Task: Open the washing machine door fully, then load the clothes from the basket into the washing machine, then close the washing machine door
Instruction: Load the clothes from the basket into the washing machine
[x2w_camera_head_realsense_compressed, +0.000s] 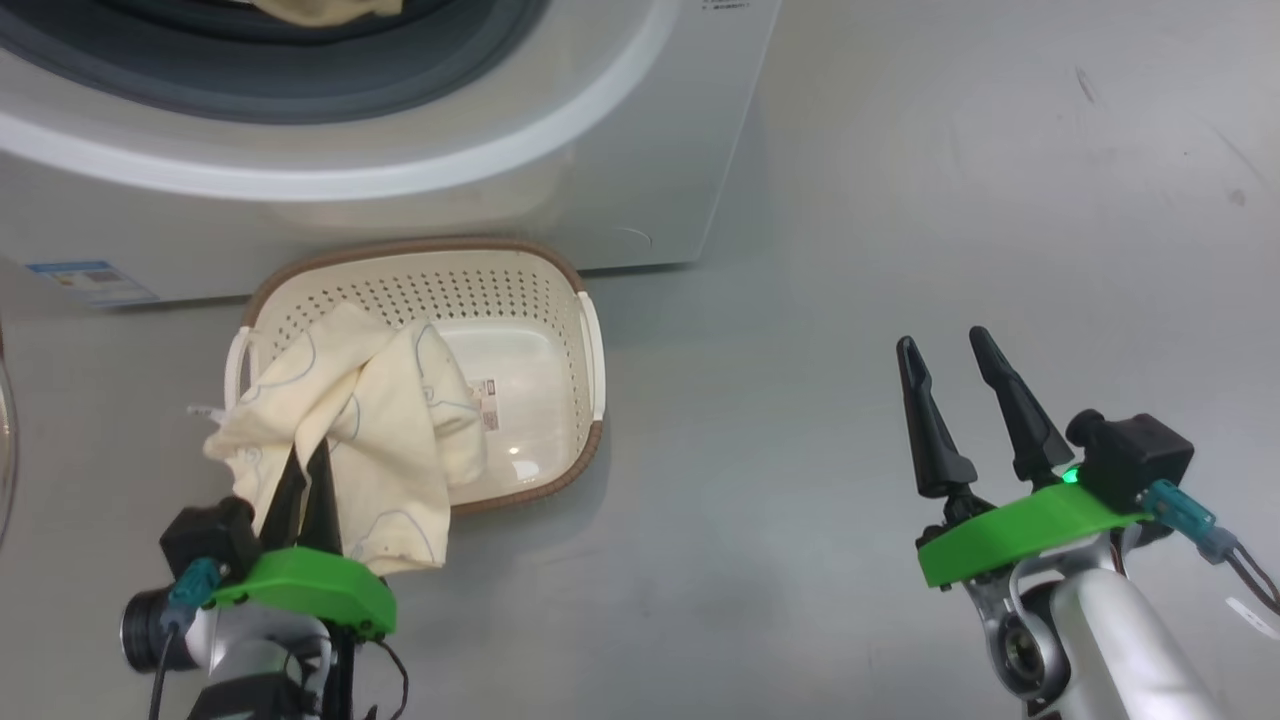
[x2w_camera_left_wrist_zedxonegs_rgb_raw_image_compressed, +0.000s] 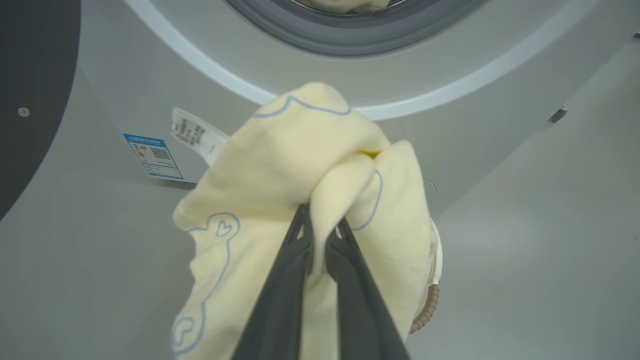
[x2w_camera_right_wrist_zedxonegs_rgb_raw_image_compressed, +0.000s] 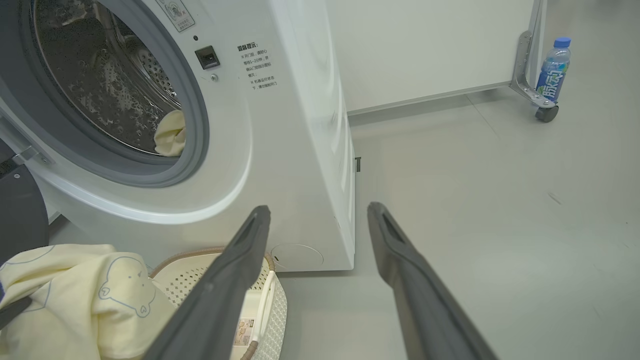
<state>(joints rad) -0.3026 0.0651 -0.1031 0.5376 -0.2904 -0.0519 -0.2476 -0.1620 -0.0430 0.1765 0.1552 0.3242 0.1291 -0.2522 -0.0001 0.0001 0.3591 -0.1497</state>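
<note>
Head view: high, tilted steeply down on floor (x2w_camera_head_realsense_compressed: 900, 200), basket (x2w_camera_head_realsense_compressed: 500, 290) and lower front of machine (x2w_camera_head_realsense_compressed: 650, 150). Left wrist view: low, very near cloth (x2w_camera_left_wrist_zedxonegs_rgb_raw_image_compressed: 300, 165), facing obliquely down at machine front. Right wrist view: low, to the right, facing obliquely left into drum (x2w_camera_right_wrist_zedxonegs_rgb_raw_image_compressed: 110, 90); bottle (x2w_camera_right_wrist_zedxonegs_rgb_raw_image_compressed: 554, 70) far right. Shared by all three: machine front, basket, cloth.

My left end effector (x2w_camera_head_realsense_compressed: 308, 455) sits low at my left, fingers pointing forward and down, pinched almost together on the clothes (x2w_camera_head_realsense_compressed: 390, 430); my right end effector (x2w_camera_head_realsense_compressed: 943, 340) is at my lower right, fingers spread wide and empty, pale forearm below it.
</note>
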